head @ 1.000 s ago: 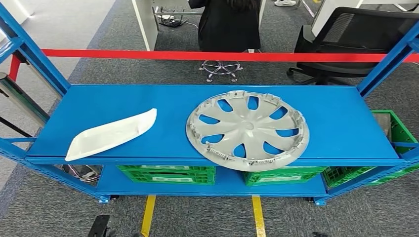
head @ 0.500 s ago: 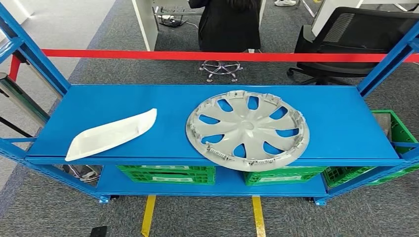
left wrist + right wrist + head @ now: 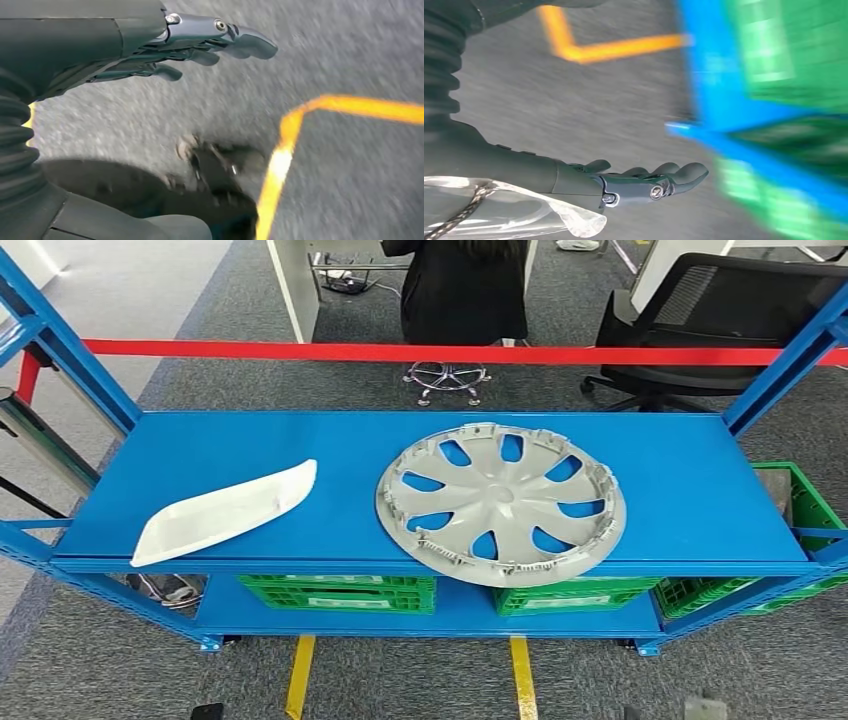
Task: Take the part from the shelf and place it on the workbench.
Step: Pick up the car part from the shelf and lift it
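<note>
I judge the task barely begun: the part, a grey wheel cover (image 3: 501, 502), lies flat at centre frame on the blue shelf (image 3: 690, 490), its near rim overhanging the front edge. Next I must raise an arm and reach for that rim. My left robot hand (image 3: 200, 42) and right robot hand (image 3: 644, 181) hang over the floor, fingers extended, released, grasping nothing.

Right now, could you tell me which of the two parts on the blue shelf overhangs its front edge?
The round grey wheel cover: its near rim overhangs the shelf edge. The white curved panel lies wholly on top.
</note>
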Available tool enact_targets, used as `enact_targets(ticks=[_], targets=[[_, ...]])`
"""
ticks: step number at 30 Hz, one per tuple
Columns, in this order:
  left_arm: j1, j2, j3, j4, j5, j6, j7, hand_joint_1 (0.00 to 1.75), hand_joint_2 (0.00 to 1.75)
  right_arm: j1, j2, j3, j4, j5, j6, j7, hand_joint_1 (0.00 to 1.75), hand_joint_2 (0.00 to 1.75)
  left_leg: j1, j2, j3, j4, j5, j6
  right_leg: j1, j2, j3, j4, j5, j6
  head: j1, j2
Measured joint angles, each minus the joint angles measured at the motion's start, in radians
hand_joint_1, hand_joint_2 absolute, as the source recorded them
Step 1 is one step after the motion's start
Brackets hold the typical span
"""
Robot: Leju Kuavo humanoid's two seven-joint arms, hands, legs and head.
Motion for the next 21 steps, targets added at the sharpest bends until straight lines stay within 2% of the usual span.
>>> enact_targets(ticks=[2,5,6,8,10,12,15,18,21], targets=[[0.000,0.000,0.003,0.000,-0.009,-0.055,-0.015,0.00,1.75,0.018,0.047,-0.130,-0.151,0.178,0.021,-0.001,0.00,1.75,0.000,-0.001,0.002,0.000,0.000,0.000,0.000,-0.001,-0.004,0.000,-0.001,0.000,0.000,0.000],[0.005,0.006,0.004,0.000,-0.039,-0.100,-0.028,0.00,1.75,0.052,0.134,-0.306,-0.393,0.345,0.061,-0.001,0.00,1.75,0.000,-0.004,0.003,0.000,0.000,0.000,0.000,-0.005,-0.008,0.000,-0.002,-0.001,0.000,0.000],[0.008,0.008,0.004,0.000,-0.057,-0.106,-0.027,0.00,1.75,0.070,0.163,-0.352,-0.481,0.405,0.045,-0.001,0.00,1.75,0.000,-0.005,0.003,0.000,0.000,0.000,0.000,-0.006,-0.008,0.000,-0.003,-0.002,0.000,0.000],[0.012,0.010,-0.002,0.000,-0.100,-0.110,-0.020,0.00,1.75,0.132,0.209,-0.394,-0.665,0.549,-0.068,-0.002,0.00,1.75,0.000,-0.008,0.002,0.000,0.000,0.000,0.000,-0.009,-0.007,0.000,-0.004,-0.002,0.000,0.000],[0.014,0.010,-0.013,0.000,-0.136,-0.110,-0.009,0.00,1.75,0.208,0.239,-0.365,-0.834,0.696,-0.220,-0.004,0.00,1.75,0.000,-0.010,0.001,0.000,-0.001,-0.001,0.000,-0.010,-0.003,0.001,-0.005,-0.002,0.000,0.000],[0.013,0.008,-0.025,0.000,-0.161,-0.110,0.001,0.00,1.75,0.263,0.263,-0.318,-0.968,0.817,-0.295,-0.004,0.00,1.75,0.000,-0.007,0.002,0.000,-0.002,-0.002,0.001,-0.005,0.001,0.001,-0.004,-0.002,0.000,0.000],[0.008,0.007,-0.041,0.000,-0.190,-0.116,0.013,0.00,1.75,0.309,0.289,-0.264,-1.084,0.932,-0.306,-0.003,0.00,1.75,0.001,-0.005,0.004,0.000,-0.003,-0.002,0.001,-0.004,-0.005,0.001,-0.005,-0.002,0.000,0.000],[0.006,0.006,-0.055,0.000,-0.214,-0.121,0.021,0.00,1.75,0.333,0.296,-0.222,-1.130,1.005,-0.306,0.013,0.00,1.75,0.001,-0.005,0.005,0.000,-0.003,-0.003,0.001,-0.004,-0.006,0.000,-0.006,-0.003,0.000,0.000],[0.003,0.006,-0.067,0.000,-0.237,-0.123,0.038,0.00,1.75,0.353,0.286,-0.176,-1.134,1.105,-0.306,0.092,0.00,1.75,0.001,-0.005,0.005,0.000,-0.003,-0.003,0.001,-0.004,-0.006,0.001,-0.006,-0.003,0.000,0.000]])
